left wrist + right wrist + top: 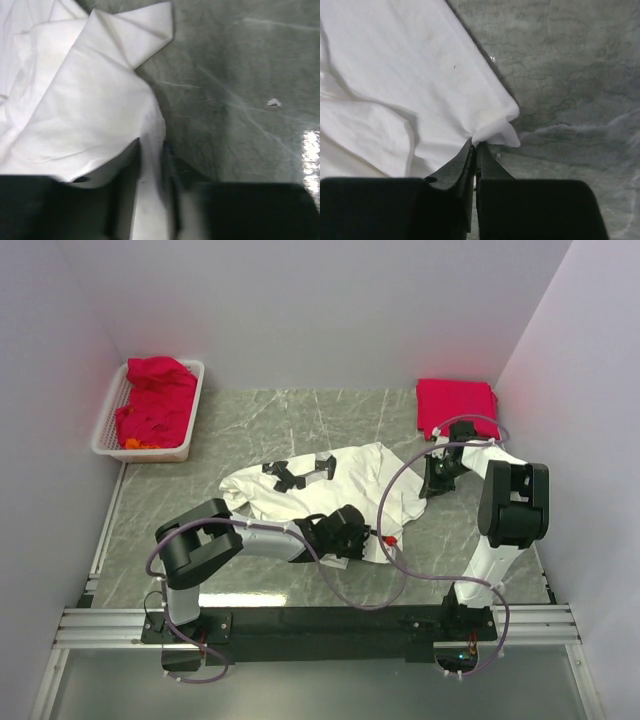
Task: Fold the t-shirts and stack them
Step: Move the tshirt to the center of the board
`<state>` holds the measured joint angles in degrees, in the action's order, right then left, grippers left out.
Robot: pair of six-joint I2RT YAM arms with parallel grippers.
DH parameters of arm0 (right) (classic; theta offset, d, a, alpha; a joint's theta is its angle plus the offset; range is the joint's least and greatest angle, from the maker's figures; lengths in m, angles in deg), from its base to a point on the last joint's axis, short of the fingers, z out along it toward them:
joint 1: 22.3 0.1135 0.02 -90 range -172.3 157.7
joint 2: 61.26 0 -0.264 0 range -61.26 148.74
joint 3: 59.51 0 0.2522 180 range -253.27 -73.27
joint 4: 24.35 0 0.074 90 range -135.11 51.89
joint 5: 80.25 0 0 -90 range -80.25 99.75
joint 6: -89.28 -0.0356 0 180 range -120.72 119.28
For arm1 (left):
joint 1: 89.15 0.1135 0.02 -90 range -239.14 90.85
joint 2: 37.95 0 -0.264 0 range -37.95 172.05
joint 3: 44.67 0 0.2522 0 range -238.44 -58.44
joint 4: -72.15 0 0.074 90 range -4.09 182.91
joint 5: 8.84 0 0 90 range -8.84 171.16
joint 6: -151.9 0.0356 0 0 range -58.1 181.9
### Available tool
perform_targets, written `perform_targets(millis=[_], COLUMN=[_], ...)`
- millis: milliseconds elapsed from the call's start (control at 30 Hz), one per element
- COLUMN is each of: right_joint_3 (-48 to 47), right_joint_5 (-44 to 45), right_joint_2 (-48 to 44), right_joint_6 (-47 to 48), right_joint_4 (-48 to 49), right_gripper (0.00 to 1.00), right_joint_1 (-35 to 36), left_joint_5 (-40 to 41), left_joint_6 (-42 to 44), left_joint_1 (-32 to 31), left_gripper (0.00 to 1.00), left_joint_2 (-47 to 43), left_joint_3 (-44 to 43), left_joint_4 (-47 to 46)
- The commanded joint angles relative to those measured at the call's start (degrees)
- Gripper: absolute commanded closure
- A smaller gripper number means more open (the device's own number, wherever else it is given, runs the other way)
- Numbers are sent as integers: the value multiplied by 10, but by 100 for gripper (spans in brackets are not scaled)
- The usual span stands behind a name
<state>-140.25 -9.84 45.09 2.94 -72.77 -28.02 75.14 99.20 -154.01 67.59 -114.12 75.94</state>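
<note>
Matt white cloth t-shirt [350, 478], glossy marbled table [250, 420]

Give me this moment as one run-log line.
white t-shirt crumpled mid-table | left gripper closing on near edge | right gripper shut on corner | folded red t-shirt far right | basket holds red t-shirts

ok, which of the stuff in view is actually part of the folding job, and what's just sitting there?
Job: white t-shirt, folded red t-shirt at the far right, red t-shirts heaped in the basket.
Just there: white slatted basket, something small and orange in it, unidentifiable.
</note>
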Motion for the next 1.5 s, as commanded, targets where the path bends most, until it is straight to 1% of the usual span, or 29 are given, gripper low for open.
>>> perform_targets(millis=[0, 33, 100, 133, 233, 300, 333, 400, 433, 467, 500, 533, 567, 600, 633, 700, 733, 800, 900, 933, 1000, 1033, 1100, 1167, 1233, 1300, 1367, 1400, 1467], right_joint_3=[-8, -5, 4, 6, 0, -3, -3, -3, -2, 4, 6, 9, 11, 14, 16, 19, 19, 19, 15, 14, 9, 7, 4, 3, 2, 1, -3, -6, -10], right_joint_5=[7, 17, 35, 54, 87, 103, 108, 120, 122, 131, 134, 139, 140, 138, 134, 120, 115, 98, 56, 39, 19, 11, 2, -3, -3, 3, 6, 9, 10], right_joint_2=[12, 5, -22, -31, -60, -67, -69, -77, -81, -87, -89, -90, -91, -92, -94, -94, -94, -94, -98, -101, -105, -112, -117, -124, -127, -130, -133, -134, -136], right_joint_6=[7, 13, 17, 21, 38, 47, 56, 69, 84, 91, 98, 113, 120, 127, 136, 144, 151, 159, 166, 165, 167, 167, 167, 166, 168, 171, 173, 174, 173], right_joint_4=[-18, -20, -16, -16, -25, -29, -30, -39, -40, -40, -40, -41, -45, -45, -46, -54, -56, -63, -76, -83, -93, -96, -108, -115, -121, -125, -131, -133, -139], right_gripper=[100, 100, 100, 100, 100, 100, 100, 100, 100, 100, 100, 100, 100, 100, 100, 100, 100, 100, 100, 100, 100, 100, 100, 100, 100, 100, 100, 100, 100], right_joint_1=[-11, -21, -32, -45, -61, -65, -66, -69, -70, -73, -74, -75, -76, -76, -76, -76, -76, -76, -76, -73, -71, -69, -68, -68, -67, -67, -68, -68, -68], left_joint_5=[48, 44, 10, -2, -71, -95, -128, -156, -172, -173, -173, -174, -183, -188, -189, -177, -177, -178, -214, -232, -297, -315, -354, -360, -329, -302, -254, -237, -196], left_joint_6=[-15, -20, -41, -50, -91, -93, -88, -55, -37, -19, 17, 38, 62, 118, 144, 200, 212, 212, 167, 155, 158, 167, 203, 215, 218, 193, 154, 144, 118], left_joint_1=[-2, 3, 10, 21, 59, 84, 117, 159, 207, 231, 255, 310, 340, 370, 431, 486, 534, 569, 615, 635, 661, 665, 664, 653, 583, 508, 462, 417, 379], left_gripper=[75, 82, 87, 90, 97, 99, 99, 99, 99, 99, 99, 99, 99, 99, 99, 99, 99, 99, 96, 83, 70, 58, 53, 50, 50, 50, 47, 46, 42], left_joint_2=[-6, -42, -93, -143, -243, -310, -334, -398, -418, -434, -460, -471, -480, -496, -502, -496, -485, -427, -330, -307, -258, -254, -283, -322, -377, -426, -459, -466, -470], left_joint_3=[-25, -20, 0, 3, 26, 47, 59, 101, 117, 146, 159, 170, 195, 209, 224, 260, 264, 248, 166, 110, 54, 20, 13, 33, 71, 106, 161, 177, 214], left_joint_4=[0, 14, 42, 63, 191, 226, 250, 310, 331, 349, 369, 404, 420, 431, 436, 423, 415, 394, 404, 416, 492, 520, 564, 569, 575, 555, 524, 514, 480])
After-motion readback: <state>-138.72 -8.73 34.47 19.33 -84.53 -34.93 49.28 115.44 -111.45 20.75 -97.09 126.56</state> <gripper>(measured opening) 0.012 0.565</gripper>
